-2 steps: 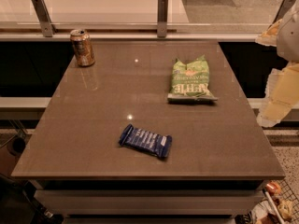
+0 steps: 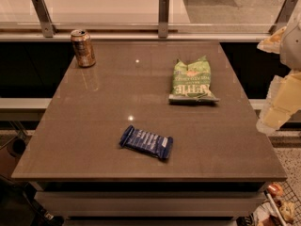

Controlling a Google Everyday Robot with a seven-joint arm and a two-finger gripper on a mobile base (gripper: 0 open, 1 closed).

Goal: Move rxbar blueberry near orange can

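The rxbar blueberry point(image 2: 146, 142), a flat dark blue bar with white lettering, lies on the brown table point(image 2: 108, 102) near its front edge, slightly left of centre. The orange can point(image 2: 83, 47) stands upright at the table's far left corner, far from the bar. My gripper point(image 2: 278, 108) shows as pale blurred parts at the right edge of the view, beyond the table's right side and above floor level. It is well away from both the bar and the can and touches nothing.
A green chip bag point(image 2: 192, 80) lies flat on the right half of the table, between the gripper and the can. A railing with metal posts point(image 2: 163, 16) runs behind the table's far edge. Clutter sits on the floor at the bottom right.
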